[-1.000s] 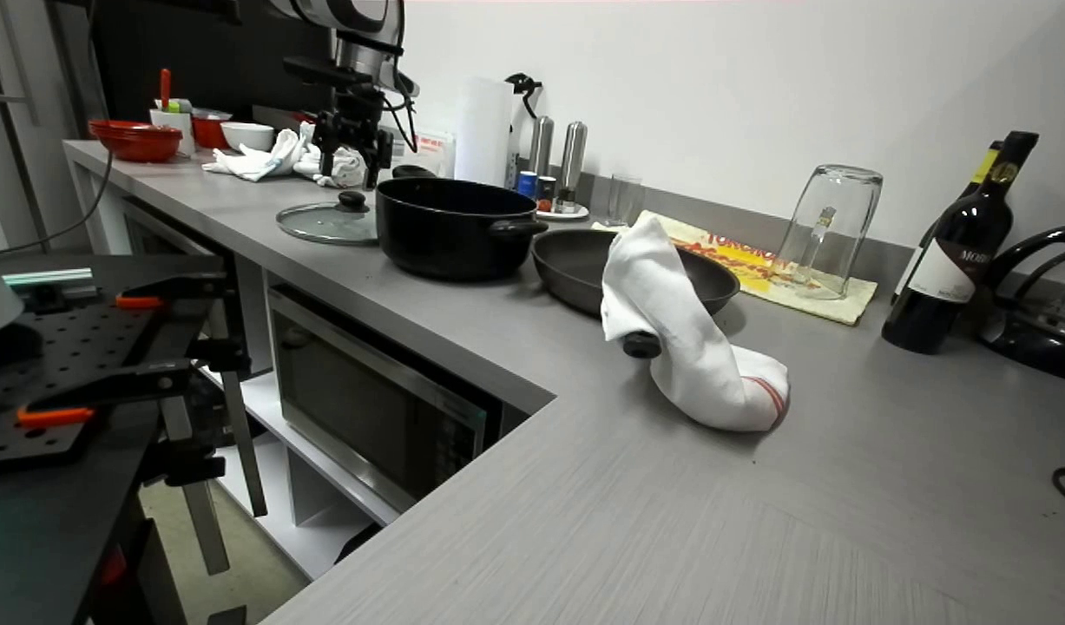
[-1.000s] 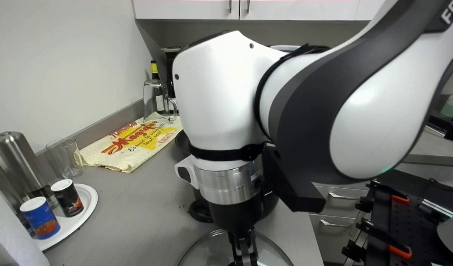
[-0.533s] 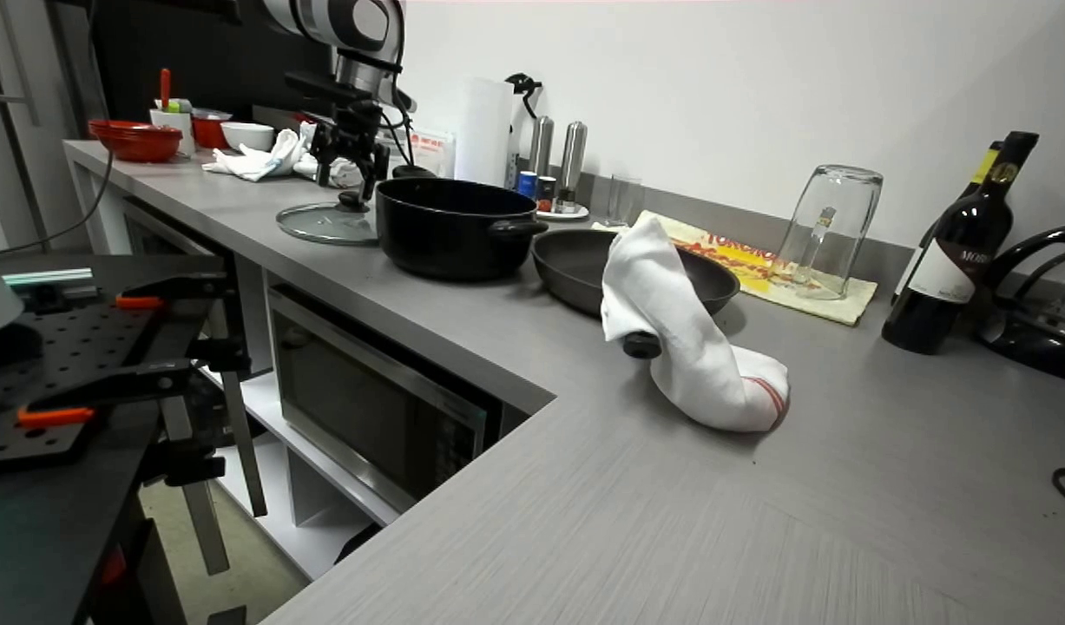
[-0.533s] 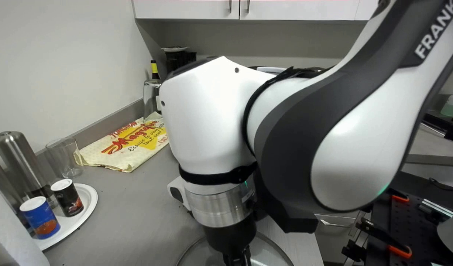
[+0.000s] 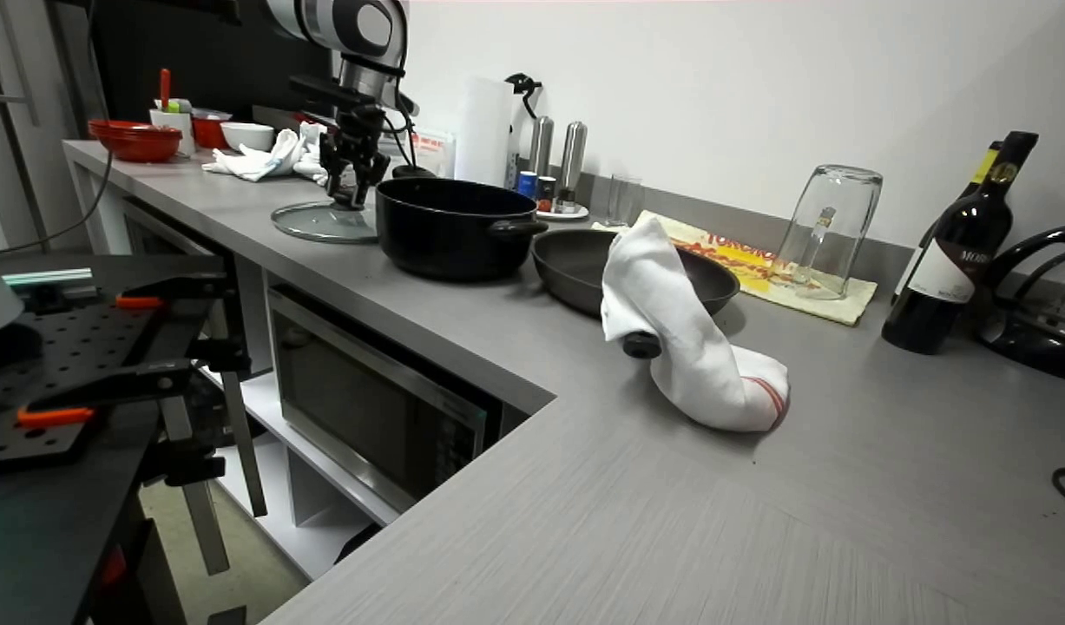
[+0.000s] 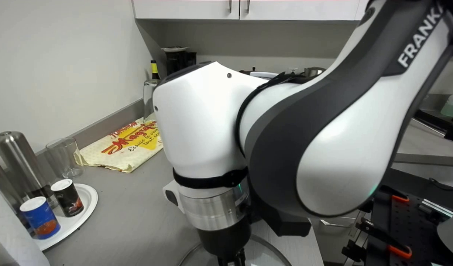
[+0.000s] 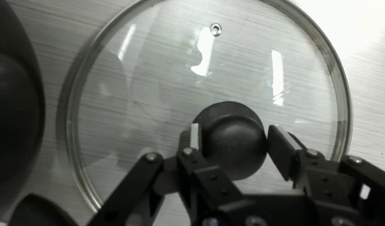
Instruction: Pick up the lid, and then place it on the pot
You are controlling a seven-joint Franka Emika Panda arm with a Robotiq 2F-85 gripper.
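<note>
Long streaky-grey countertop [image 5: 636, 521]: runs along a plain white wall [image 5: 714, 95], with red bowls [image 5: 137, 143] way off at 10 o'clock in an exterior view.
Round clear glass lid [image 7: 179, 84]: metal rim, down at counter level, resting flat.
Black rounded knob [image 7: 236, 144]: sits on the lid, little metal-ringed vent hole [image 7: 216, 29] up toward 12 o'clock in the wrist view.
Black two-finger gripper [image 7: 234, 138]: pinching that knob as far as the wrist view shows, one pad [image 7: 278, 152] at its 3 o'clock, the matching one at 9.
White-and-grey robot arm [image 6: 230, 122]: swings in from 2 o'clock in an exterior view, wrist pointing down over the lid.
Wide glossy black pot [image 5: 458, 239]: uncovered, just beside the lid at 3 o'clock in an exterior view; the wrist view has it at 9, strip of counter between.
Shallow dark round pan [image 5: 575, 260]: just past 3 o'clock from the pot, partly hidden by a bundled white cloth with red stripes [image 5: 701, 347].
Yellow printed cloth [image 5: 740, 260]: upside-down clear glass mug [image 5: 831, 226] standing on it.
</note>
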